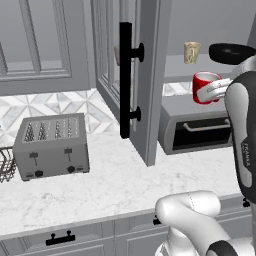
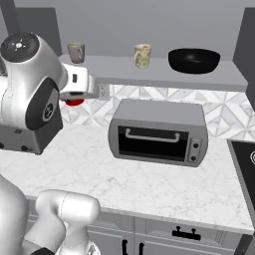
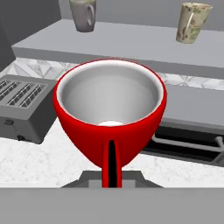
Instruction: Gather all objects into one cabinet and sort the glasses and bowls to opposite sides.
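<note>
White marble counter (image 1: 125,175) runs under an open grey wall cabinet (image 1: 150,75) with a long black bar handle, and on it sit a toaster oven (image 2: 158,132) and, off to the left, a four-slot toaster (image 1: 51,146). Up on the cabinet's shelf (image 2: 164,74) the wide black bowl (image 2: 194,60) sits at the right end, the pale tumbler (image 2: 142,55) stands near the middle well apart from it, and a grey mug (image 2: 76,52) stands further left. Smallest in the picture, the gripper (image 3: 112,175) is clenched on the handle of the red mug (image 3: 110,113), holding it upright in the air just below shelf level, above the counter and in front of the toaster oven.
</note>
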Available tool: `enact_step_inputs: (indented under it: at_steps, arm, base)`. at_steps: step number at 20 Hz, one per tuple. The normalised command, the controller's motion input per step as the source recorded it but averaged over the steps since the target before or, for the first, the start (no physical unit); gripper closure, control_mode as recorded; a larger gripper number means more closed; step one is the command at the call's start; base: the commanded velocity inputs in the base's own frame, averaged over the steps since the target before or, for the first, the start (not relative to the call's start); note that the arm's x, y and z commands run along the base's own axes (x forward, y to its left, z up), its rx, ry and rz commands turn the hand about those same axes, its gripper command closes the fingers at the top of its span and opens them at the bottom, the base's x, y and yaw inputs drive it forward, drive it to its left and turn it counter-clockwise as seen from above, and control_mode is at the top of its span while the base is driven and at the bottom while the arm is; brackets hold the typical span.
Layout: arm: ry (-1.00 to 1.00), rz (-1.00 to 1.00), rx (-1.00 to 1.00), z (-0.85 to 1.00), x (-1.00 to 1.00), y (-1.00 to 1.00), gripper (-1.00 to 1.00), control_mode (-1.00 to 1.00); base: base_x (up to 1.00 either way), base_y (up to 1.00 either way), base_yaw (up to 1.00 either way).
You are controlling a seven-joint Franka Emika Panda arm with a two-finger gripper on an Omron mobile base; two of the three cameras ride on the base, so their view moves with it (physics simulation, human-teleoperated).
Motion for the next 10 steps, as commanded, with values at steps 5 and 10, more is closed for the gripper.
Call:
enact_step_inputs:
  at_steps: [5,10]
  arm:
    - [-0.06,0.00,0.00,0.41,0.33,0.00,1.00,-1.00]
    - [-0.12,0.00,0.00,0.38,0.30,0.00,1.00,-1.00]
  base:
    - [0.00,0.00,0.00]
    - [0.00,0.00,0.00]
